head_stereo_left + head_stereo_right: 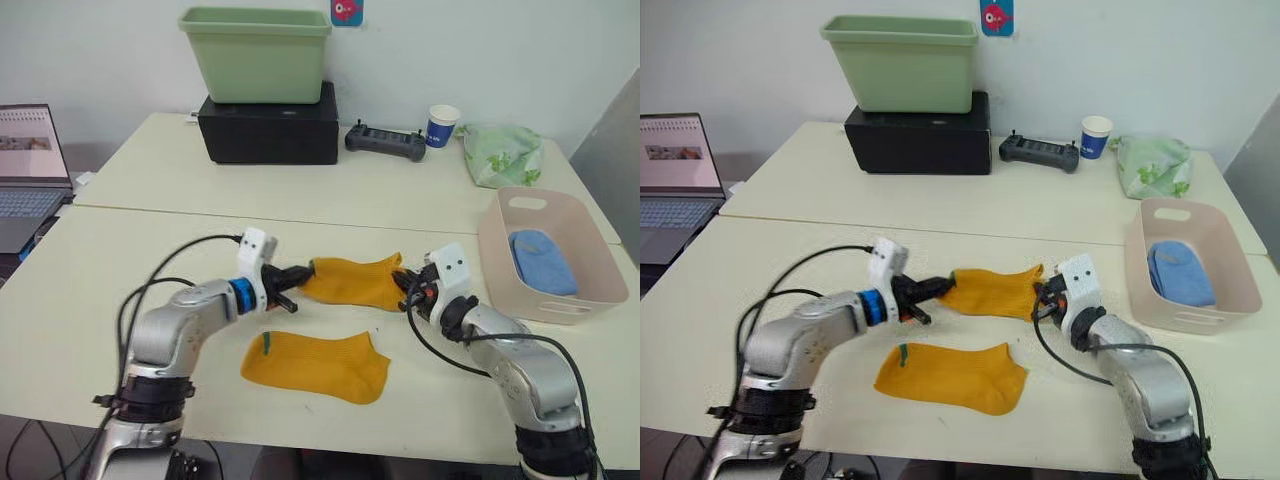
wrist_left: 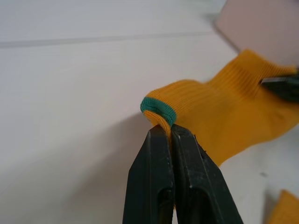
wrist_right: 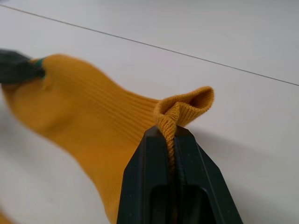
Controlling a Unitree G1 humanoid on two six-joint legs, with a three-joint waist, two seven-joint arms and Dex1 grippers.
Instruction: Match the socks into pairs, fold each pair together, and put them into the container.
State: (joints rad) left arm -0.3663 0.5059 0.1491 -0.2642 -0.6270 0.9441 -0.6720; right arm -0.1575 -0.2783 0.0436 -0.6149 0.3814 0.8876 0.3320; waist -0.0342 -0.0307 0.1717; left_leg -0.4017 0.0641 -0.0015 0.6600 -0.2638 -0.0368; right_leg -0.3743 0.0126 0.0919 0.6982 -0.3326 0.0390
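Stretching between both claws above the desk (image 1: 120, 260): one mustard-yellow sock (image 1: 352, 283), ribbed knit, soft. Left claw (image 2: 171, 135) pinches its green-trimmed end, fingers pressed tight on the fabric; right claw (image 3: 171, 130) pinches the opposite end, where the knit bunches into a small fold. Each claw partly covers the cloth it grips.

Second yellow sock (image 1: 318, 364): one, lying flat on the desk just in front of the held one, small green mark at its left end.

Pink basket (image 1: 590, 262): one, shallow plastic with rounded corners and a handle slot, at the desk's right side. Inside lies light blue sock material (image 1: 542, 260), folded; whether one sock or two cannot be told.

Far side: one green tub (image 1: 256, 52) on one black box (image 1: 270, 132), one dark controller (image 1: 385, 142), one paper cup (image 1: 442, 125), one pale green plastic bag (image 1: 502, 152). Laptop (image 1: 30, 170) cut off at the left edge.
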